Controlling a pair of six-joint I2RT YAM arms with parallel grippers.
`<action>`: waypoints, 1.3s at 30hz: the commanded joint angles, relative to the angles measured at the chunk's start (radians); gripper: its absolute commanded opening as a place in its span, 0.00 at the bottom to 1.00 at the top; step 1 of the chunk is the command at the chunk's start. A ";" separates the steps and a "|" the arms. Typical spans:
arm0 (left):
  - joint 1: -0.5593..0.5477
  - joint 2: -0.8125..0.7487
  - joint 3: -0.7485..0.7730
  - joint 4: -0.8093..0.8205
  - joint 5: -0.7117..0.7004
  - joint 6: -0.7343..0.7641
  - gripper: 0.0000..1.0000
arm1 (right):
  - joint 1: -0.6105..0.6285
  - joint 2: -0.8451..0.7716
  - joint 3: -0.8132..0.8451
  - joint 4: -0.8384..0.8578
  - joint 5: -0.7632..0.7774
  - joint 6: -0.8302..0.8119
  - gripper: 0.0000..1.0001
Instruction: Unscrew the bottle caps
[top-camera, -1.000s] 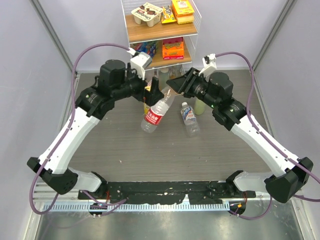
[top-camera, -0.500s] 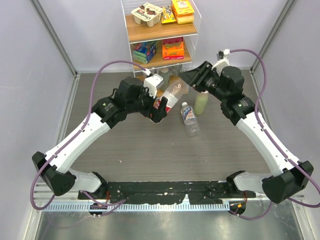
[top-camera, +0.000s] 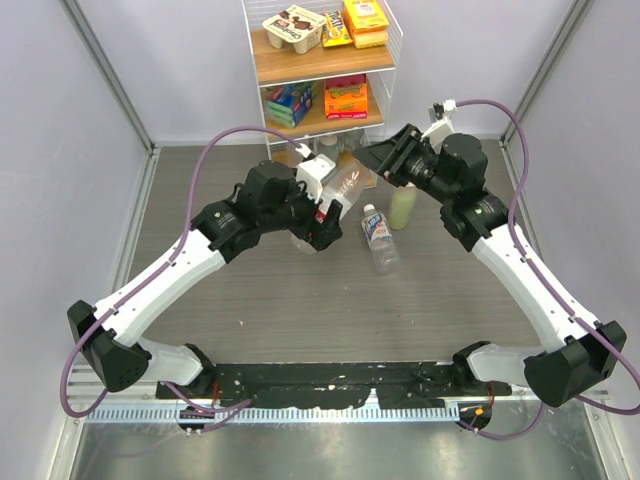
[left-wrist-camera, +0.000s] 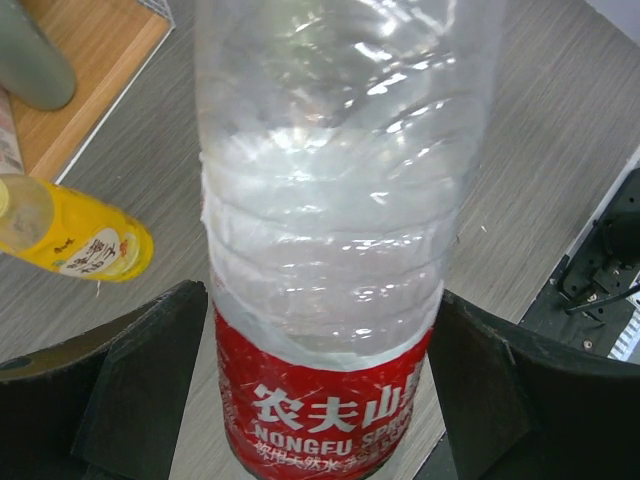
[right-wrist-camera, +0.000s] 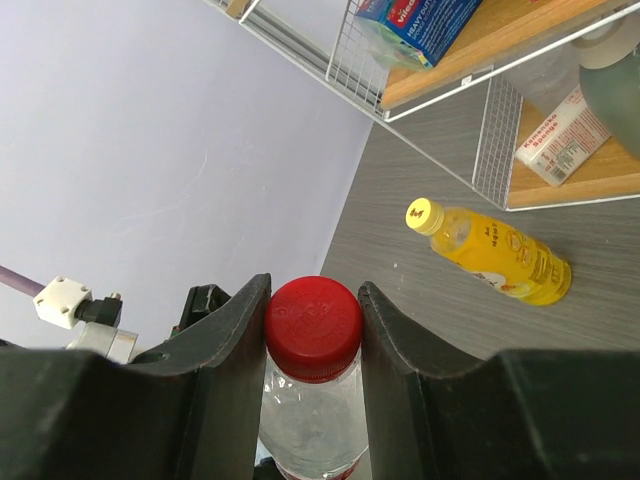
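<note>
Held the red-label bottle (top-camera: 343, 190) up through the last second, off the table (top-camera: 260, 290) and tilted between the two arms. Shifted the left gripper (top-camera: 322, 222) in under it meanwhile; found now with fingers still nearly fully open and starting to close, on either side of the red label at the lower body. Brought the right gripper (top-camera: 374, 166) onto the top end: seen narrowed around the red cap (right-wrist-camera: 313, 328), a pad tight against each side. Changed little in the last half second, but judged as the left grasp not yet settled, with the cap not visibly loosened. Left the yellow juice bottle (right-wrist-camera: 495, 252) standing near the rack's foot and the blue-white bottle (top-camera: 378, 238) lying on the table, both capped, as work to follow.
</note>
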 joint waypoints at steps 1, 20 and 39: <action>-0.011 -0.026 0.025 0.051 0.035 0.009 0.87 | 0.000 -0.013 -0.002 0.057 -0.024 0.014 0.02; -0.020 -0.024 0.033 -0.043 -0.008 0.039 0.37 | -0.003 -0.017 -0.013 0.054 -0.069 0.005 0.38; -0.020 -0.198 -0.133 -0.230 -0.141 0.036 0.27 | -0.005 -0.002 -0.055 0.024 -0.207 -0.026 0.99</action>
